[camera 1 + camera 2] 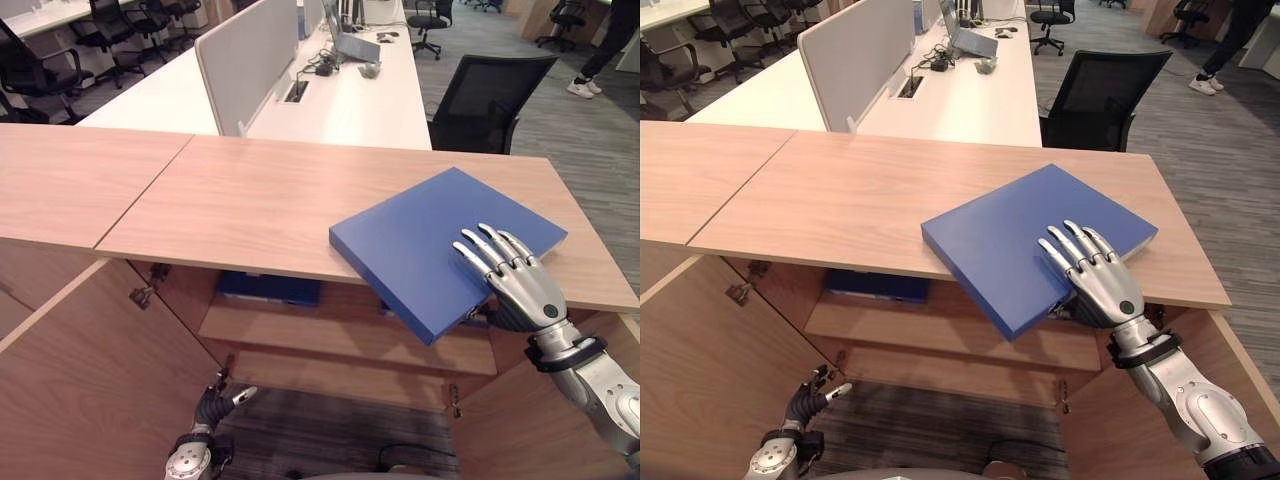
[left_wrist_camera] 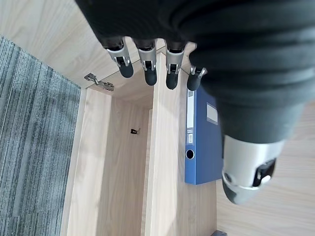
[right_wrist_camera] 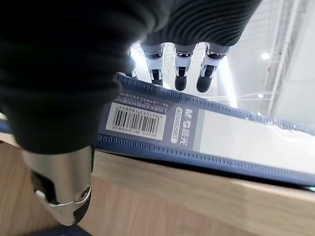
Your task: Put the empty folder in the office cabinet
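The blue folder (image 1: 430, 245) lies flat on the wooden cabinet top (image 1: 240, 200), turned at an angle, with one corner hanging over the front edge. My right hand (image 1: 520, 285) rests on that corner: its fingers (image 3: 180, 73) lie across the top and its thumb (image 3: 59, 182) reaches under the spine, not yet pinching the folder (image 3: 206, 130). My left hand (image 1: 212, 408) hangs low in front of the open cabinet, fingers (image 2: 147, 69) relaxed and holding nothing. Below the top, the cabinet shelf (image 1: 330, 335) shows between the open doors.
Another blue folder (image 1: 268, 288) is on the shelf inside the cabinet (image 2: 202, 137). The left door (image 1: 90, 380) swings out towards me. Behind the cabinet stand white desks with a grey partition (image 1: 245, 60) and a black chair (image 1: 480, 100). A person's legs (image 1: 600, 50) show far right.
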`<state>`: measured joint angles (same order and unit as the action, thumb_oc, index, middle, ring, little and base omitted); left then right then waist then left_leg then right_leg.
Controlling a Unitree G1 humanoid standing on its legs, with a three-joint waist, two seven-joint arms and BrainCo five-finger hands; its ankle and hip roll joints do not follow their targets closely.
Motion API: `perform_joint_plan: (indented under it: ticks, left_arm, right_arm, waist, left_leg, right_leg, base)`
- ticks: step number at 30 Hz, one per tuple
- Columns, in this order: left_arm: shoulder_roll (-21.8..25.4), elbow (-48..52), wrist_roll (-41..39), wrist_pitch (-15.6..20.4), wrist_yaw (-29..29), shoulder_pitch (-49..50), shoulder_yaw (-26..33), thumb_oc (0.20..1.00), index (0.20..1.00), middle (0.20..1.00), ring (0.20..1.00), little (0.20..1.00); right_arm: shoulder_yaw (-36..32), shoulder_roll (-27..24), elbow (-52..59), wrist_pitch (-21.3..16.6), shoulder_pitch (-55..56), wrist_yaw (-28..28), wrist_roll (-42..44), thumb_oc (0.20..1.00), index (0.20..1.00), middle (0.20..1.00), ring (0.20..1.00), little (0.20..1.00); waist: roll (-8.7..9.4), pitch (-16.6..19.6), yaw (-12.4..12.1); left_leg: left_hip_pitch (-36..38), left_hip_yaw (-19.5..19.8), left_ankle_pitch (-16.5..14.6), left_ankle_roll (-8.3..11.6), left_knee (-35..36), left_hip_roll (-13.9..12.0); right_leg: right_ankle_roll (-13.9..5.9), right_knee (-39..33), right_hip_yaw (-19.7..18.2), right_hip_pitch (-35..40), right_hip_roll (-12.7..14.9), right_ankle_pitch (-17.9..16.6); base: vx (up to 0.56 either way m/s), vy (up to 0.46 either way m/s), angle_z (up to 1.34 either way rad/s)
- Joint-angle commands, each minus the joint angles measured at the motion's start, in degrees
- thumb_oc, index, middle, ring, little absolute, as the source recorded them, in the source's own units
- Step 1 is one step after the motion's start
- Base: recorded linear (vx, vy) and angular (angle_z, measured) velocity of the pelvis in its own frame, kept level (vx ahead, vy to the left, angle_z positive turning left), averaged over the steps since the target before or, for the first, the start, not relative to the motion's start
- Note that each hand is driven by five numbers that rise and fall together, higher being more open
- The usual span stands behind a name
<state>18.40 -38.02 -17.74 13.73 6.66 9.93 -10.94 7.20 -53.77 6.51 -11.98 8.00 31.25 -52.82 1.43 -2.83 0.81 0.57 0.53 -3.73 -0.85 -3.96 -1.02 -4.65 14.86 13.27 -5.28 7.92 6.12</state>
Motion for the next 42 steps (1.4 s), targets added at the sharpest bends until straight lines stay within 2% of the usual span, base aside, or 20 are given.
perform_joint_plan:
  ticks: [1, 21, 36, 38, 42]
  left_arm:
    - [3.24, 2.69, -1.66, 2.3, 0.03, -1.94, 1.7, 1.0, 1.0, 1.0, 1.0, 1.0]
    - [3.67, 2.83, -1.78, 2.32, 0.61, -2.08, 2.66, 1.0, 1.0, 1.0, 1.0, 1.0]
    - [3.46, 2.7, -1.24, 2.09, 0.84, -1.12, 3.1, 1.0, 1.0, 1.0, 1.0, 1.0]
    - [3.44, 3.0, -1.33, 2.14, 0.89, -0.83, 3.19, 1.0, 1.0, 1.0, 1.0, 1.0]
    - [3.5, 3.25, -1.39, 2.13, 0.89, -0.68, 3.42, 1.0, 1.0, 1.0, 1.0, 1.0]
  right_arm:
    - [2.71, 0.22, -0.7, 0.11, -4.31, 0.99, 3.2, 1.0, 1.0, 1.0, 1.0, 1.0]
    - [5.73, 1.63, -1.56, -0.14, -6.39, 0.31, 3.04, 1.0, 1.0, 1.0, 1.0, 1.0]
    - [6.69, 2.84, -1.35, 0.52, -8.41, 0.7, 2.65, 1.0, 1.0, 1.0, 1.0, 1.0]
    - [7.01, 3.18, -1.61, 0.56, -8.61, 0.63, 2.73, 0.2, 0.2, 0.2, 0.2, 0.2]
    - [7.27, 3.41, -1.77, 0.55, -8.86, 0.21, 2.98, 0.2, 0.2, 0.2, 0.2, 0.2]
  waist:
    - [1.95, 1.38, -1.66]
    - [1.98, 1.13, -2.28]
    - [2.1, 2.33, -3.03]
    - [2.08, 2.46, -3.15]
    - [2.04, 2.6, -3.21]
  left_leg:
    - [-3.56, 1.16, -4.76, 0.51, -8.15, 0.78]
    - [-4.03, 1.87, -5.91, 0.25, -10.08, 0.78]
    - [-1.08, 2.3, -4.93, 0.16, -6.04, 0.95]
    - [-0.59, 2.36, -4.82, 0.11, -5.52, 1.01]
    - [-0.21, 2.4, -4.64, 0.1, -4.88, 1.11]
  right_leg:
    - [-1.48, 0.5, -2.43, 2.69, -1.04, 0.2]
    - [-1.26, 2.95, -2.15, 1.95, -0.92, 1.2]
    - [-1.74, 0.61, -1.93, 3.76, -0.98, 0.16]
    - [-1.79, 0.27, -1.91, 3.95, -0.99, -0.05]
    - [-1.87, -0.23, -1.94, 4.21, -1.01, -0.17]
  base:
    - [-0.01, -0.006, 0.04]
    - [0.0, -0.001, 0.0]
    - [0.01, 0.002, 0.0]
    - [0.0, 0.0, 0.0]
    - [0.0, 0.0, 0.0]
